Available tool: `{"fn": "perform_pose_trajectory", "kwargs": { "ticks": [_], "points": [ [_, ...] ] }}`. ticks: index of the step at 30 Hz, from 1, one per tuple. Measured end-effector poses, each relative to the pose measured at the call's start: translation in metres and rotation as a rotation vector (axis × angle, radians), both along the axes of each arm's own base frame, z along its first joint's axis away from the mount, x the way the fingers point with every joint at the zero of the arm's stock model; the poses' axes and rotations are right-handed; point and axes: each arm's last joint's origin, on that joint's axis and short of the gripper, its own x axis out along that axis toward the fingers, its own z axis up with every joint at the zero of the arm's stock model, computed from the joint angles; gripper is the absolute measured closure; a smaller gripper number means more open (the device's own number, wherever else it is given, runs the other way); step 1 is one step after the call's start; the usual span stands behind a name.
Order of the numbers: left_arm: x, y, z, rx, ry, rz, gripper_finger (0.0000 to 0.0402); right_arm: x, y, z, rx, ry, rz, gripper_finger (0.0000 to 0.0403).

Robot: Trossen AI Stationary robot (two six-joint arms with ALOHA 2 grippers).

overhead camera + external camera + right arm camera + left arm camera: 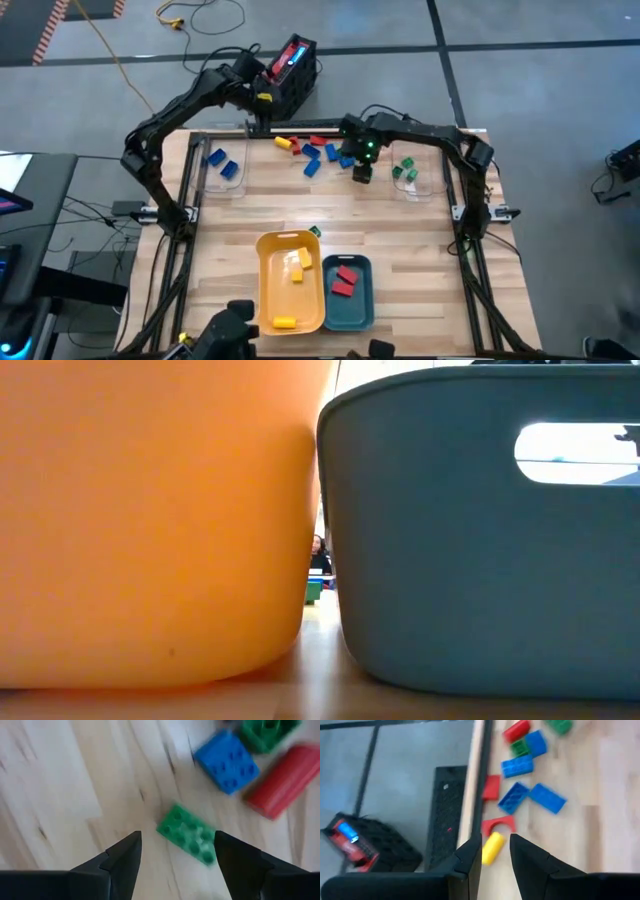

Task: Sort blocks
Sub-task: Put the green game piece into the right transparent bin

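Note:
Several blocks in red, blue, yellow and green lie loose near the table's far edge (310, 155). My left gripper (495, 862) hangs over that edge, open by a narrow gap. A yellow block (492, 847) and a red arch block (498, 825) lie on the table beyond its tips. My right gripper (175, 857) points down, open, above a green block (189, 836) that lies flat on the wood. A blue block (227, 762) and a red block (285, 780) lie close by. In the high view this gripper (362, 172) is right of the pile.
A yellow tray (268, 300) with yellow blocks and a teal tray (362, 310) with red blocks stand at the near edge. A green block (314, 232) lies beside them. Clear containers sit far left (222, 168) with blue blocks and far right (408, 172) with green ones.

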Motion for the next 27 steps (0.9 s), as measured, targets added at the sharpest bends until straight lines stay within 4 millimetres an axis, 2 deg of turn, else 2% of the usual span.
{"fn": "perform_pose_trajectory", "kwargs": {
  "ticks": [5, 9, 14, 17, 27],
  "points": [
    [0.0, -0.01, 0.005, 0.002, 0.006, -0.034, 0.0307, 0.004, -0.001, -0.007, 0.022, 0.088, 0.091, 0.0115],
    [-0.001, -0.012, 0.003, -0.01, 0.031, -0.05, 0.0307, 0.008, 0.001, -0.001, -0.003, 0.088, 0.215, 0.0088],
    [-0.002, -0.013, 0.002, -0.041, 0.038, -0.028, 0.0307, 0.011, 0.0, -0.002, -0.164, 0.193, 0.393, 0.0058],
    [-0.003, -0.015, 0.002, -0.071, 0.04, -0.003, 0.0307, 0.009, -0.002, -0.002, -0.181, 0.207, 0.464, 0.0054],
    [-0.01, -0.022, 0.006, -0.116, 0.057, 0.032, 0.0307, 0.008, 0.003, -0.003, -0.156, 0.232, 0.497, 0.0059]
  ]
}}
